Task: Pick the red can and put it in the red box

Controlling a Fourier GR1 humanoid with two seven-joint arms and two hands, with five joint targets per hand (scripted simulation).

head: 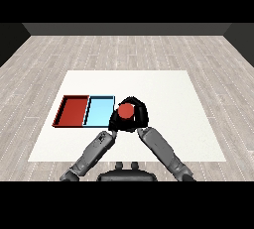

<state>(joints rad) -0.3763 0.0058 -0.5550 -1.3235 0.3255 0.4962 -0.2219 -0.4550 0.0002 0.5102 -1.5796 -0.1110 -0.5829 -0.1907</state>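
The red can (126, 110) was held upright by the right robot hand (139, 115), whose fingers were curled round its sides, leaving only the round red top exposed. The can was positioned just beside the right edge of the light blue tray (98, 112), over the white bench (168, 104). The red tray (73, 110) lay to the left, touching the blue tray. The left robot hand (114, 121) was located close against the can's left side; its finger state could not be determined.
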